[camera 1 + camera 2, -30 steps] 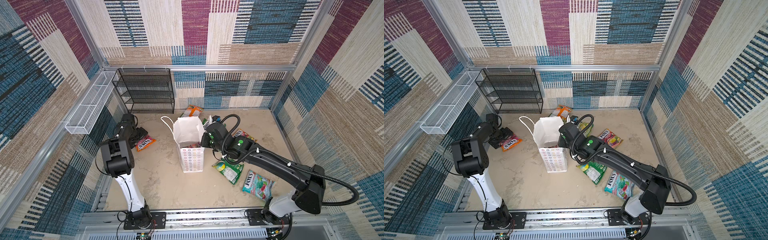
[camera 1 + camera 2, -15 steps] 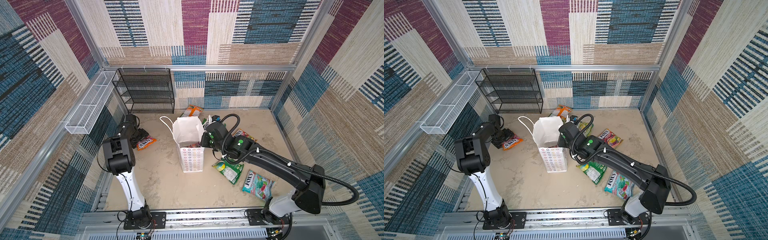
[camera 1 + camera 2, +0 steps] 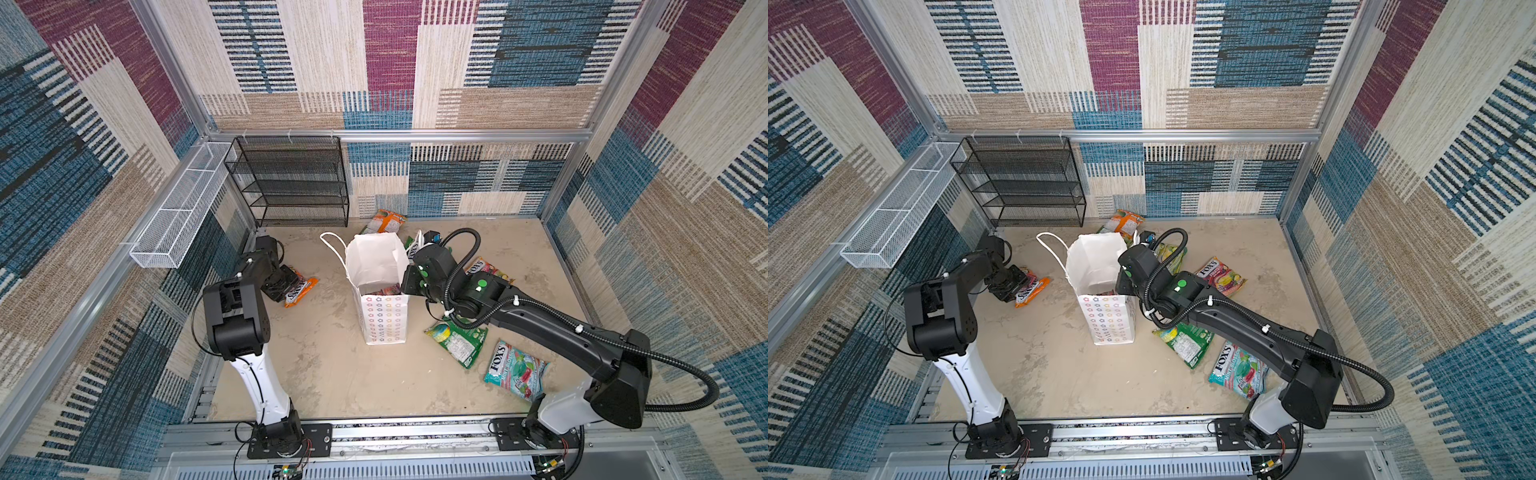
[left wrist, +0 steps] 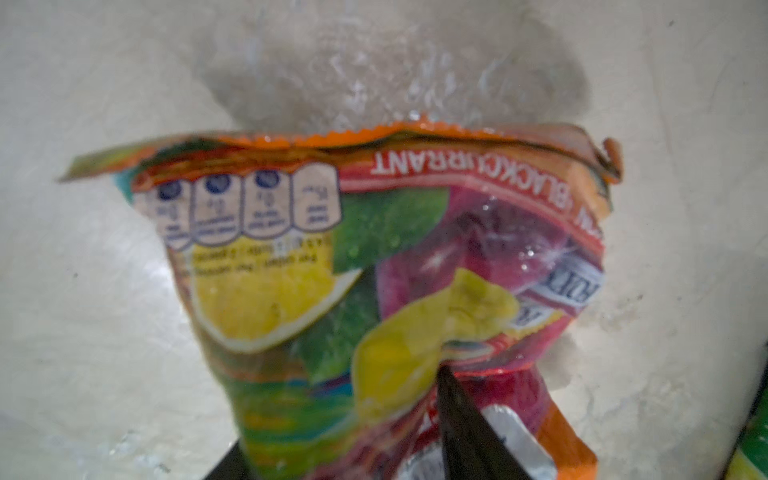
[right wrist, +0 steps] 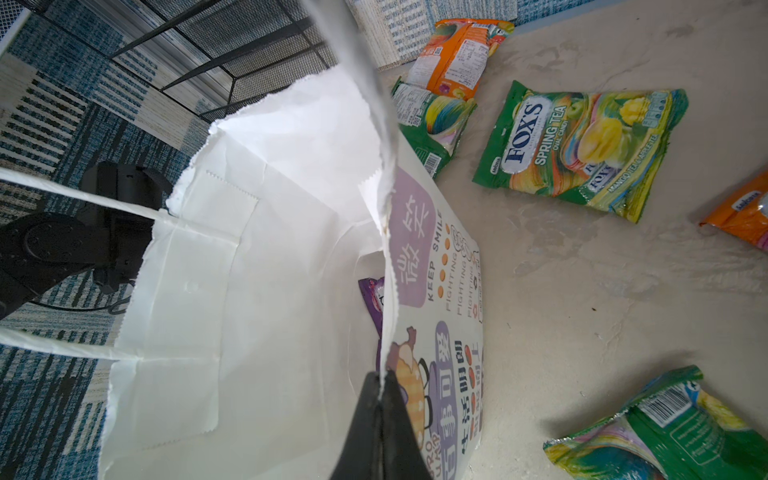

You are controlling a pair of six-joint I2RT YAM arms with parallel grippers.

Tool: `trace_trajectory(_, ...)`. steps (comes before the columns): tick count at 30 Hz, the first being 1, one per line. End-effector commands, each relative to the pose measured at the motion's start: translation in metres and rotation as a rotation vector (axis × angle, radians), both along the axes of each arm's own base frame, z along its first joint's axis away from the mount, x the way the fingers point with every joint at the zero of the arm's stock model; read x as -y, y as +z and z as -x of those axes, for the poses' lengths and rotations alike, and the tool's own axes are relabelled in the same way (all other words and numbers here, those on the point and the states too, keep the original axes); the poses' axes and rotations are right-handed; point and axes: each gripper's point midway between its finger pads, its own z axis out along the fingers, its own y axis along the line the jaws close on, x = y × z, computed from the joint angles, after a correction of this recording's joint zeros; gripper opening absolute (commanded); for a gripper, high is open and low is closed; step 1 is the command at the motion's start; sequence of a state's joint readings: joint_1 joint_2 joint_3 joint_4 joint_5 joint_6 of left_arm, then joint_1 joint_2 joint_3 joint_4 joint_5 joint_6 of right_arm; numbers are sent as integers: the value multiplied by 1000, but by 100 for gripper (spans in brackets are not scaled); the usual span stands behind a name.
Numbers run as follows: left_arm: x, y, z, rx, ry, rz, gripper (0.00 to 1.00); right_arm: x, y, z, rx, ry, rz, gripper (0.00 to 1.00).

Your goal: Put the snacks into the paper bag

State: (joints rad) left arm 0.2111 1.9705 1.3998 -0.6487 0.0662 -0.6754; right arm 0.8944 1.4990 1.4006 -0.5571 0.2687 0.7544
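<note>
The left arm (image 3: 237, 307) stands folded, elbow high, forearm dipping toward the side wall. Its left tool (image 3: 284, 286) is held low, fingers (image 4: 461, 419) partway apart on either side of an orange packet (image 3: 301, 291); I can't tell whether they grip it. The right arm (image 3: 540, 320) stretches out long and low, the right tool (image 5: 379, 384) pinched tight on the paper bag (image 5: 249, 249) rim.

You get both top views from high above the front edge, tilted down toward the back wall and the black rack (image 3: 291, 183). They sit far enough back to take in the whole counter (image 3: 332, 374), and they overlap almost fully. Your left wrist camera sits very close over the orange packet (image 4: 374, 257), facing down onto the counter; that packet (image 3: 301, 289) also shows in both top views. Your right wrist camera looks from close by along the rim into the paper bag (image 5: 257, 257), which stands mid-counter in both top views (image 3: 1096, 266).
</note>
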Motion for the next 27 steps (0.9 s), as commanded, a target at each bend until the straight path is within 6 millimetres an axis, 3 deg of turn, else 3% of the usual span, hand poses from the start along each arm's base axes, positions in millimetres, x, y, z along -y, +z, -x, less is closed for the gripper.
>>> trace_trajectory(1, 17, -1, 6, 27, 67, 106, 48, -14, 8, 1, 6, 62, -27, 0)
trace_trajectory(4, 31, -6, 5, 58, 87, 181, 40, -19, 11, 1, 3, 82, -35, 0)
trace_trajectory(7, 32, -11, 12, 41, 99, 185, 34, -17, 13, 1, 10, 70, -41, 0)
trace_trajectory(14, 40, 6, 16, 119, 82, 213, 29, -12, 18, -2, 32, 49, -32, 0)
trace_trajectory(20, 51, 51, 20, 240, 42, 252, 24, -5, 11, -2, 25, 13, -32, 0)
trace_trajectory(27, 44, 107, 42, 351, 58, 208, 22, -7, 6, -2, 18, 23, -24, 0)
